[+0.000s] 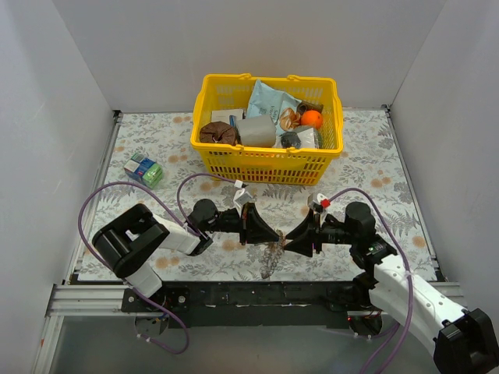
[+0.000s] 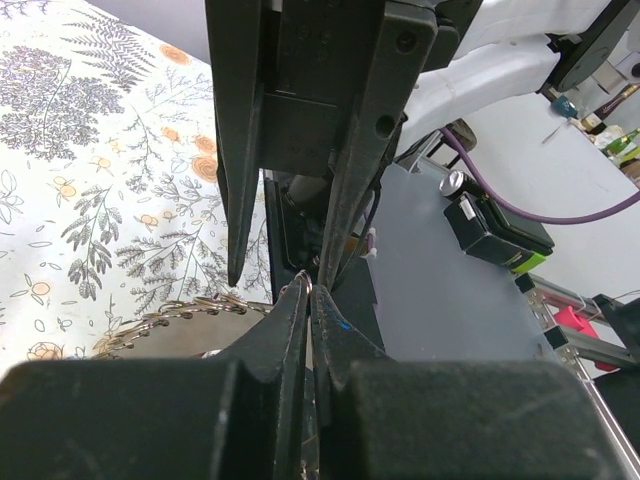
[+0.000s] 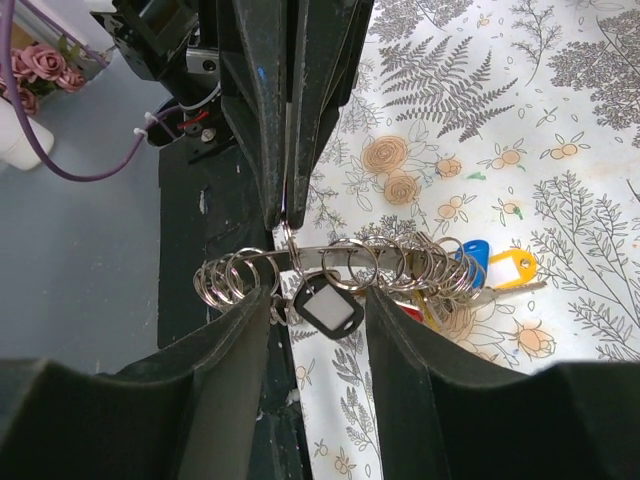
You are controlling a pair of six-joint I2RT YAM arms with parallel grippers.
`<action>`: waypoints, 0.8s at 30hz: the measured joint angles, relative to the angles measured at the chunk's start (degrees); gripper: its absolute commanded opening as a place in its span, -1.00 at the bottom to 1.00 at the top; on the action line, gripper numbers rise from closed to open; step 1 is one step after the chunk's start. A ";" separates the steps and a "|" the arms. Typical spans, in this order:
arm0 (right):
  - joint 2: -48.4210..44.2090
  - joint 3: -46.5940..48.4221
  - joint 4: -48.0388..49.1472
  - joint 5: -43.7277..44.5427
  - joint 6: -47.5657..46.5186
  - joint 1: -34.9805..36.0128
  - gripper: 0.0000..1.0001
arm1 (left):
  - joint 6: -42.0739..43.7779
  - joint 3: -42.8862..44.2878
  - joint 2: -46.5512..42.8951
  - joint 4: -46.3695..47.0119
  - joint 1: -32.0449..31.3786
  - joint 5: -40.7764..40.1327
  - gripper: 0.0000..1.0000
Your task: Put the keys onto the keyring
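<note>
Right wrist view gives the clearest look at the flat silvery metal keyring with its fringe of small wire loops (image 3: 330, 250), which hangs from the tips of the left gripper (image 3: 288, 205). That gripper is clenched on a thin loop at the ring's upper rim, its two black fingers pressed together. The right gripper (image 3: 320, 300) is released: its jaws stand apart on either side of the ring, just below the left gripper's pinch, touching nothing that I can make out. I judge the ring light and stiff as a whole but loose in its parts. The loops will swing and slide along it, and the bare metal is smooth, so a pinch on one loop may let the bundle pivot. A firmer hold would be across the flat band itself, close beside the left fingertips. Its long axis lies crosswise to both pairs of fingers. One end sits just past one right finger and the other runs well out past the other finger. There the small metal keys with blue, yellow-gold and red heads (image 3: 472, 256) bunch, heads pointing away from the grip over the floral cloth (image 3: 560, 150). Between the right jaws dangles a small black tag with a pale window (image 3: 325, 305). Whether the keys are threaded on I cannot tell.
</note>
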 measured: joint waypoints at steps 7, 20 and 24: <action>2.99 0.00 3.02 -0.24 1.68 0.00 -0.07 | -0.48 0.20 0.22 0.00 0.02 0.44 -1.00; 4.33 0.00 6.12 -1.11 3.65 0.00 -0.64 | -0.85 0.61 0.42 -0.02 0.02 0.63 -1.00; 4.37 -0.02 6.60 -1.66 4.07 0.00 -0.81 | -0.85 0.72 0.46 -0.02 0.02 0.63 -1.00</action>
